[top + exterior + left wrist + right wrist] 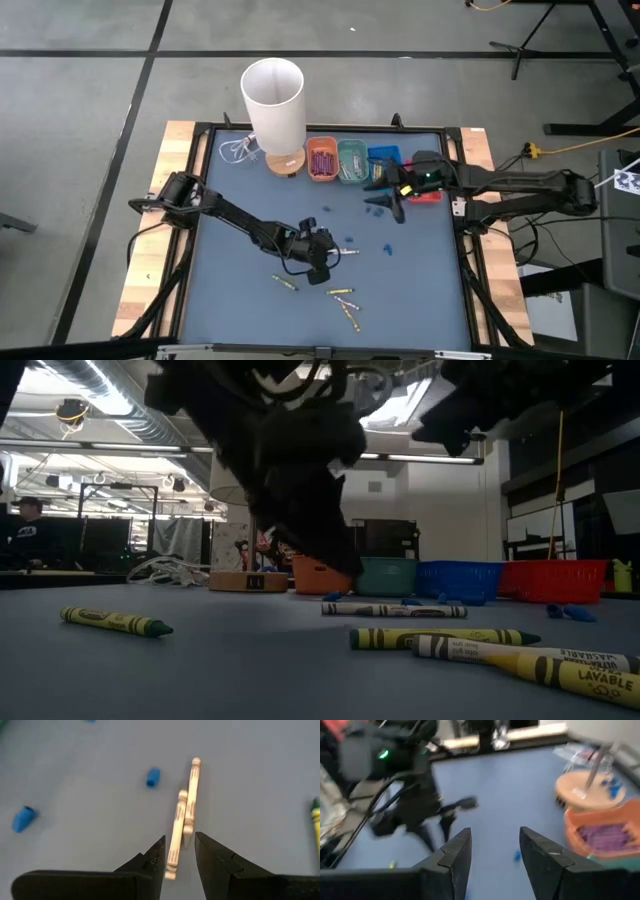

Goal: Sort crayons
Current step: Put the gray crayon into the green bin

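Crayons (343, 296) lie loose on the blue worktop (420, 280): a small group of mostly yellow ones near the front edge, one more (286, 284) off to their left, and in the low view these show as mostly yellow sticks, two with green tips (115, 622) and one with an orange tip, lying flat. Two pale crayons (183, 812) lie side by side, touching along part of their length, directly under the left claw (179, 854), whose fingers stand partly apart with the near end of one pale crayon between them; whether they press on it cannot be told. Small blue bits (152, 777) are scattered near them. At the back of the worktop stands a row of small trays, the orange tray (321, 159) holding purple crayons, with a teal tray (351, 160) and a blue tray (384, 158) beside it. The right claw (495, 855) hangs above the worktop near those trays, fingers partly apart and holding nothing.
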Robot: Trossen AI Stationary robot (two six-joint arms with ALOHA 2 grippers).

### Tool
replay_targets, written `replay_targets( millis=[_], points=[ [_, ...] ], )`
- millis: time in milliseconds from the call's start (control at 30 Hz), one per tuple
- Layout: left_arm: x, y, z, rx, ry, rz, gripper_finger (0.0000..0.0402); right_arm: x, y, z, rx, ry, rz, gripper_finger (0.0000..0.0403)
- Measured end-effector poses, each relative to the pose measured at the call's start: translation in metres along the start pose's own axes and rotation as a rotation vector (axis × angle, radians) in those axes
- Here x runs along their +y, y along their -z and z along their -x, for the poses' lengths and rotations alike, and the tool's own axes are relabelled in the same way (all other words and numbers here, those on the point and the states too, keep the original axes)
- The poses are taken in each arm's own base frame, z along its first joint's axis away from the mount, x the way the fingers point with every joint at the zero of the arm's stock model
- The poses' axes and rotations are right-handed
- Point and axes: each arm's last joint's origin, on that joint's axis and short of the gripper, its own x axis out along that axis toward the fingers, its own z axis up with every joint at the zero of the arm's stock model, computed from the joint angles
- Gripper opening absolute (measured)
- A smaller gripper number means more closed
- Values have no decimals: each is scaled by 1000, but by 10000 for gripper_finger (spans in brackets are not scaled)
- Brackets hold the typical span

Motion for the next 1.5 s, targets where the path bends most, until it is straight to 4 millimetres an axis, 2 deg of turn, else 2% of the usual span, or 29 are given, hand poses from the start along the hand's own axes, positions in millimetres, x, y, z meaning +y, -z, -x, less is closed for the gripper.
replay_targets(
  millis=[133,333,733,1200,1333,1500],
  points=[
    [4,12,-5,-2,22,5,90,3,8,4,91,-27,-24,166],
    [7,22,-6,3,23,1,90,18,23,-2,177,-52,-3,166],
    [10,31,-9,-51,47,-27,90,52,46,-9,220,-27,78,166],
    [9,40,-22,-30,53,-33,89,71,68,-11,200,19,87,166],
    [9,40,-22,-24,52,-35,71,72,76,-12,174,26,67,166],
    [9,41,-22,-22,55,-36,31,69,83,-13,165,38,23,166]
  ],
)
